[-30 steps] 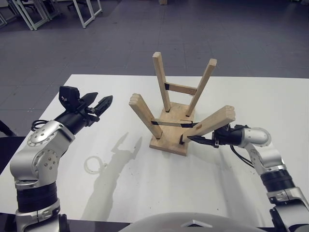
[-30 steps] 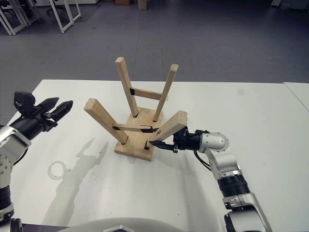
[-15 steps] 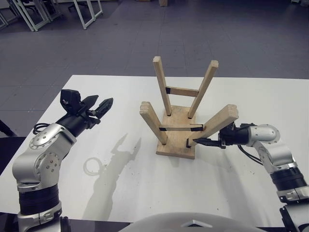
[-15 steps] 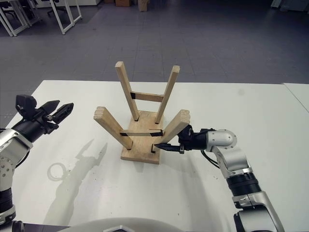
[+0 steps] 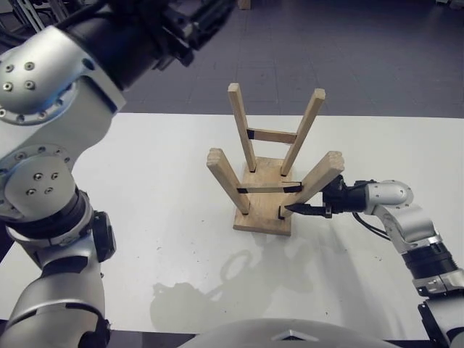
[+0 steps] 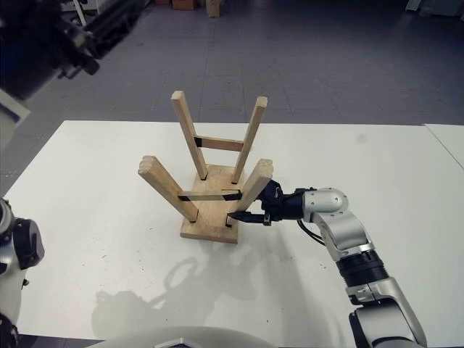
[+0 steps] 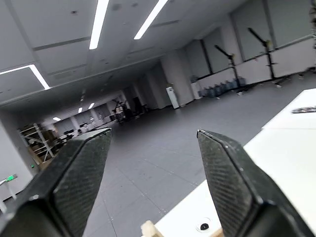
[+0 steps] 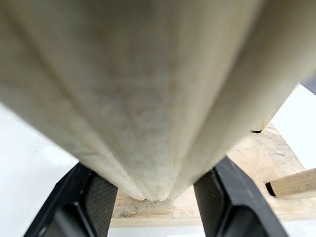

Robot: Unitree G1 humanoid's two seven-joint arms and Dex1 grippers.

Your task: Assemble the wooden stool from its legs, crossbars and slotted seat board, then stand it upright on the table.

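Observation:
The wooden stool stands upside down on the white table, its seat board [image 5: 262,218] flat and its legs pointing up. Two back legs [image 5: 242,127] are joined by a crossbar [image 5: 274,135]. The near pair leans outward, linked by a second crossbar [image 5: 264,189]. My right gripper [image 5: 293,209] is shut on the near right leg [image 5: 319,176] close to the board; in the right wrist view that leg [image 8: 148,89] sits between the black fingers [image 8: 89,207]. High above the table's far left, my left gripper [image 5: 206,14] is open, its fingers [image 7: 79,173] wide apart.
The white table [image 5: 145,217] has free room left of the stool and in front of it. Its far edge runs just behind the stool, with grey floor beyond. A second table's corner [image 6: 449,138] shows at the far right.
My left arm has swung up from low over the table's left side to high above it. The right gripper has pushed the near right leg more upright, and the stool shifted slightly.

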